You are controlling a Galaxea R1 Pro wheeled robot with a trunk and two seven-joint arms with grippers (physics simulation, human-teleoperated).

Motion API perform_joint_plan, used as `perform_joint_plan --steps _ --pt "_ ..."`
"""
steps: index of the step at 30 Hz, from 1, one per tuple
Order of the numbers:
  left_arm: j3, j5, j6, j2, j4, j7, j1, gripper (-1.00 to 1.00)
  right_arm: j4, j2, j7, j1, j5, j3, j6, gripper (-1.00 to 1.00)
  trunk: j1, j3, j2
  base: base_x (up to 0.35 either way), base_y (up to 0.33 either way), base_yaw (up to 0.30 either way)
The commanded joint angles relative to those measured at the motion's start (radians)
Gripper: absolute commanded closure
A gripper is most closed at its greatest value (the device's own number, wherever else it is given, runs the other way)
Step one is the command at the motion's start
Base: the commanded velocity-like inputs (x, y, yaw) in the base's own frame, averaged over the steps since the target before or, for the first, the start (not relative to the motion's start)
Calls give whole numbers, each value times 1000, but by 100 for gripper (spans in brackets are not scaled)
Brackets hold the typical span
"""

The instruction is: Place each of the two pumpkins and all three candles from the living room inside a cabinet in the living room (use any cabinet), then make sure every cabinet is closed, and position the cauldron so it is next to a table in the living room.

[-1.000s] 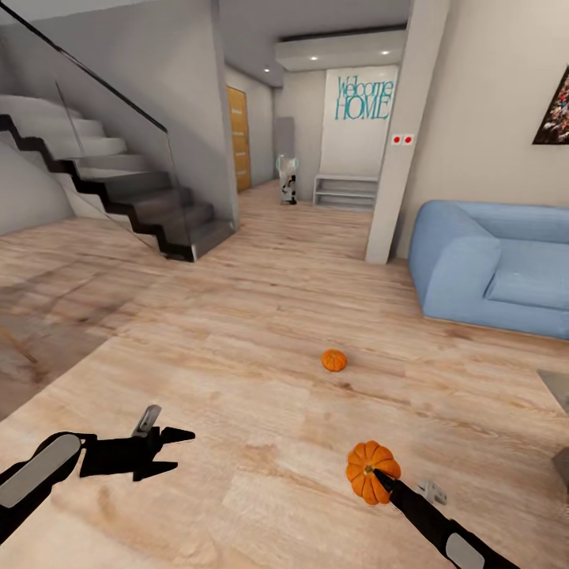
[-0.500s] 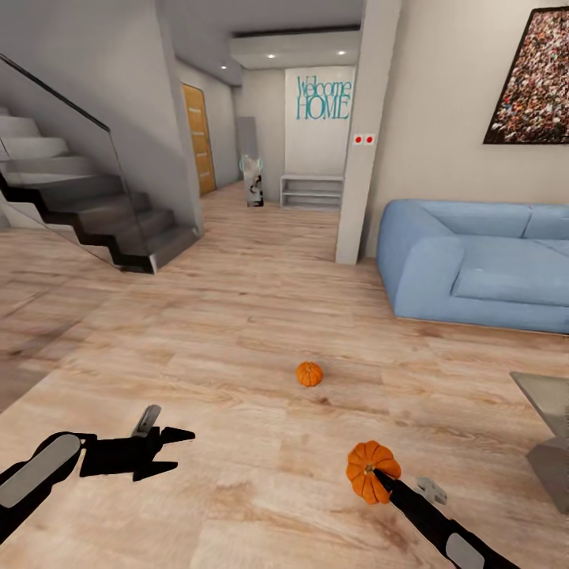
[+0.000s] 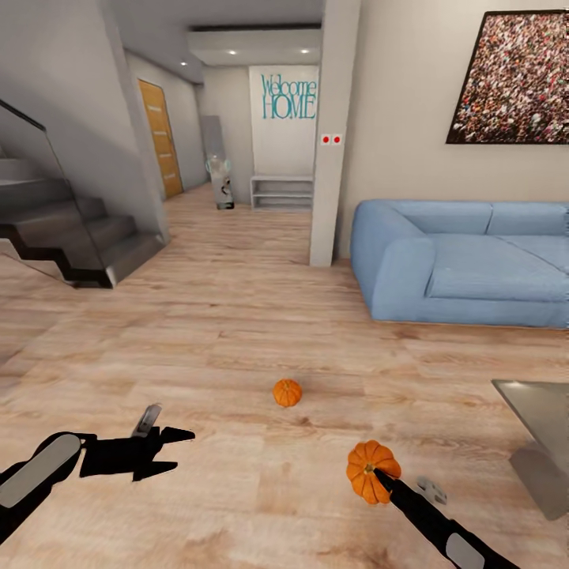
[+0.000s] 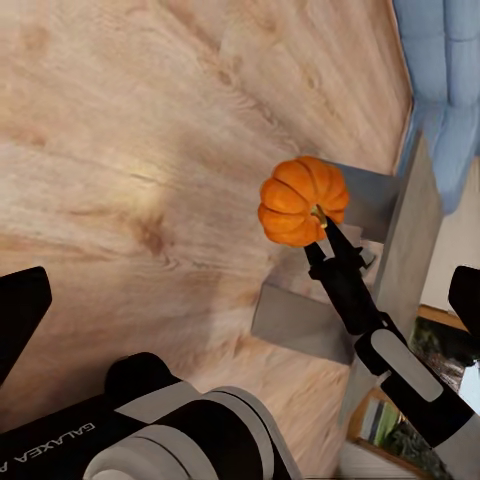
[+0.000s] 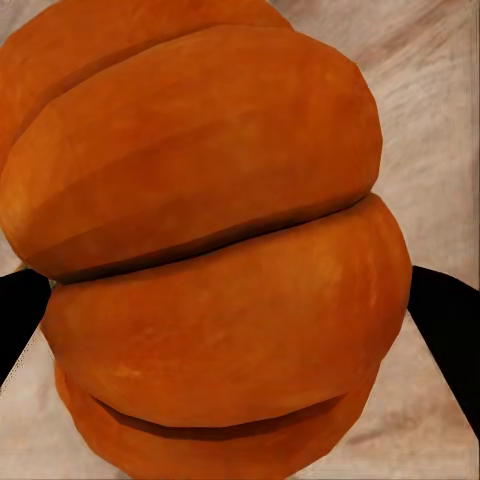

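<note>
View panned right, ribbed orange pumpkin [image 3: 370, 471] gripped

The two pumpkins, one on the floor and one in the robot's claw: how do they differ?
The held pumpkin is off the floor, pinched by the right gripper; the floor pumpkin sits free on the wood floor, touched by nothing. The held pumpkin is turned with its stem end toward the camera; the floor pumpkin sits with its side toward the camera. The held one looks bigger, though it is also nearer. Both are orange and ribbed.

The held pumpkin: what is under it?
Under the held pumpkin in the right claw is bare wood floor; it hangs above the floor. The spot right beneath is covered by the pumpkin in the right wrist view.
</note>
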Motion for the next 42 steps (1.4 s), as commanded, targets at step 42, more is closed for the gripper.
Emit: perform_joint_plan --steps 42 --pt "-3 -7 -1 1 0 -10 -1 -100 0 -1 2 -1 -7 5 -5 100 0 -1 0 330 0 -48"
